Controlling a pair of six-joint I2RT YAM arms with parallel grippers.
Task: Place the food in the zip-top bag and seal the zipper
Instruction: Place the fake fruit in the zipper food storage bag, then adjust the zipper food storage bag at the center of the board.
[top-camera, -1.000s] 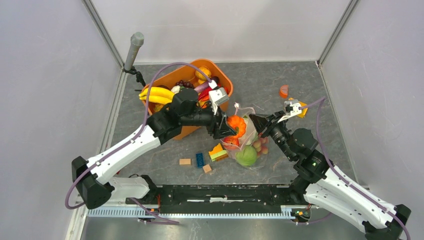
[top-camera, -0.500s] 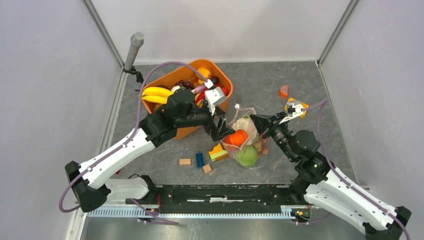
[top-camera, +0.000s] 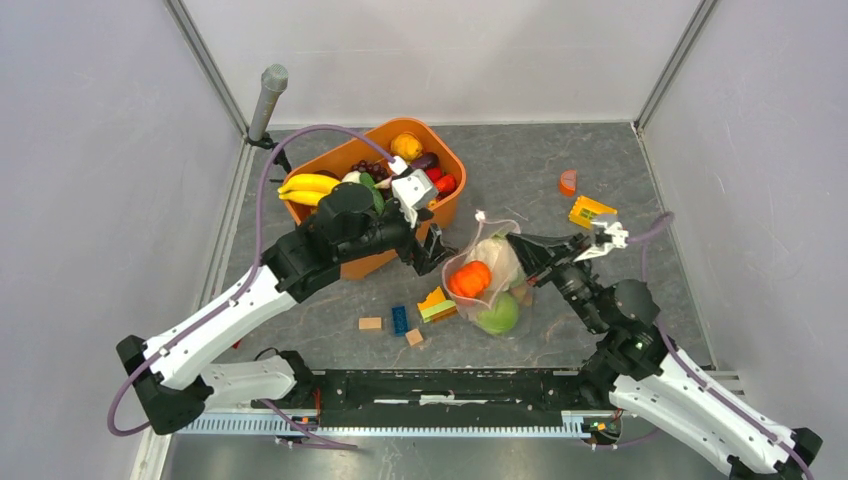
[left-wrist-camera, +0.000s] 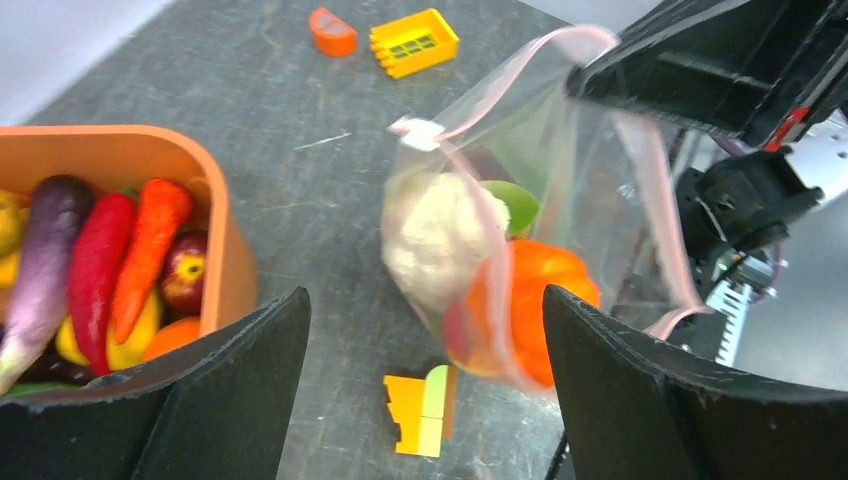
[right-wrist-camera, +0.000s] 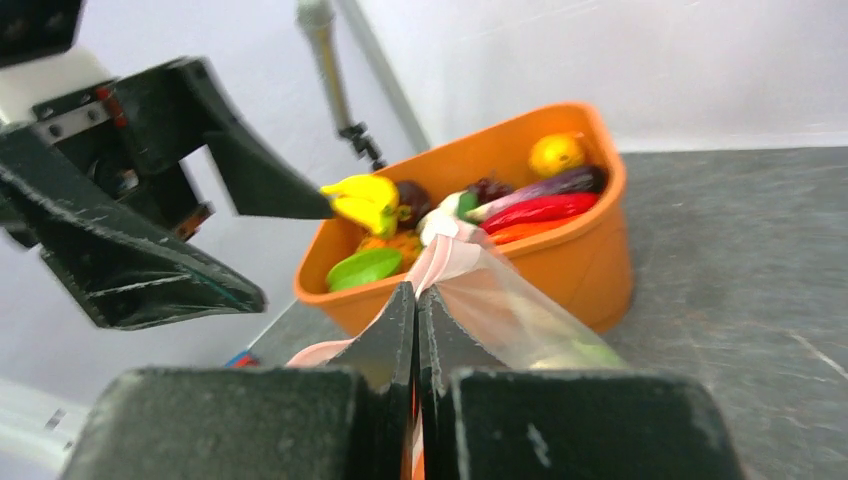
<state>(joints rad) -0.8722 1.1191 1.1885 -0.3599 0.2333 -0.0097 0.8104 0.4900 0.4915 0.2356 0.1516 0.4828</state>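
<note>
Grey bench (top-camera: 600, 150) underneath. Right gripper (top-camera: 517, 242) at mid-frame is pinched shut on the zipper (left-wrist-camera: 497, 255), lifting the zip-top bag (left-wrist-camera: 600, 190); left gripper (top-camera: 436, 252) gapes empty beside it. Best to keep that rim taut for more food (top-camera: 470, 278). Mouth faces upper left, long axis running toward frame bottom.

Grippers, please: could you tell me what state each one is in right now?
Left gripper: open, empty.
Right gripper: shut on the zip-top bag.
</note>
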